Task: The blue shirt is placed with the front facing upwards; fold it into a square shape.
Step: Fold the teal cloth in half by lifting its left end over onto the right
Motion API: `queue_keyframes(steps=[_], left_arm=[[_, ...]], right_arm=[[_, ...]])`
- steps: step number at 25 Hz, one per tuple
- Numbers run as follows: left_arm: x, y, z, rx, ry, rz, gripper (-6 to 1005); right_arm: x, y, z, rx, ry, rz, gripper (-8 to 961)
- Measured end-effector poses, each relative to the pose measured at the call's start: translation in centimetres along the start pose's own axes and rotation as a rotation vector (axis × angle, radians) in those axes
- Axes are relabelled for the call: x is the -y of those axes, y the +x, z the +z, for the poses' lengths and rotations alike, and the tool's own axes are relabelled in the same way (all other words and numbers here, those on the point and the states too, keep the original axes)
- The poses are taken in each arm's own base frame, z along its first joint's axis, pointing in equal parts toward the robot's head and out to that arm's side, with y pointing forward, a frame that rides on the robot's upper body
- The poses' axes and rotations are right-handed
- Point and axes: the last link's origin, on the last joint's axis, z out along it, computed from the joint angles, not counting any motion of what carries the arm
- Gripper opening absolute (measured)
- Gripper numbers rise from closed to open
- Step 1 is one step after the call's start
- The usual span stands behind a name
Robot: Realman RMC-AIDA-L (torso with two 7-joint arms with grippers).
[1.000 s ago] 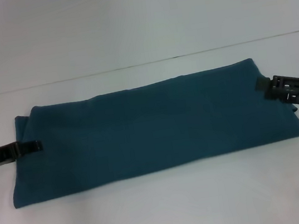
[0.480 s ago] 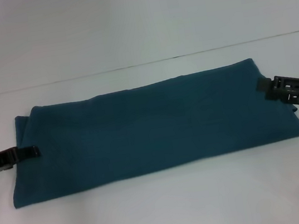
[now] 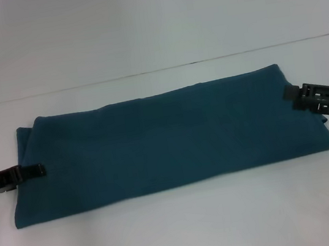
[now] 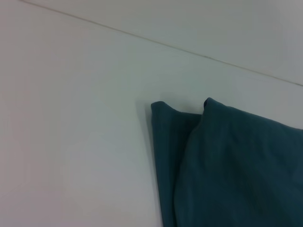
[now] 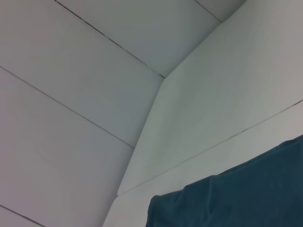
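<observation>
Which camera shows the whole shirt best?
The head view: the shirt lies there end to end as one long folded band, a gripper at each end. The left wrist and right wrist views each show only one corner.

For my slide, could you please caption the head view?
Blue shirt folded into a long band on the table, left end effector and right end effector at its ends.

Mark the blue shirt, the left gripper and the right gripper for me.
blue shirt (image 3: 167,138): head view, middle of the folded top layer.
left gripper (image 3: 37,170): head view, tip at the shirt's left end.
right gripper (image 3: 290,93): head view, tip at the shirt's right end.
</observation>
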Motion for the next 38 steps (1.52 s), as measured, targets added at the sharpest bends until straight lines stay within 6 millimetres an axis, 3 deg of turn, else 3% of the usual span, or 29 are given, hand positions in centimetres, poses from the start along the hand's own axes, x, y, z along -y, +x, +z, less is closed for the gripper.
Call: queue_keyframes(steps=[24,38], left_arm=[[0.1,0.2,0.0,-0.018,0.009,-0.032,845],[-1.5,-0.5,0.7,0.032,-0.041,-0.019,846]], right_arm=[[0.0,0.0,0.0,0.001,0.002,0.002,773],[0.1,0.0,0.0,0.001,0.003,0.0,773]])
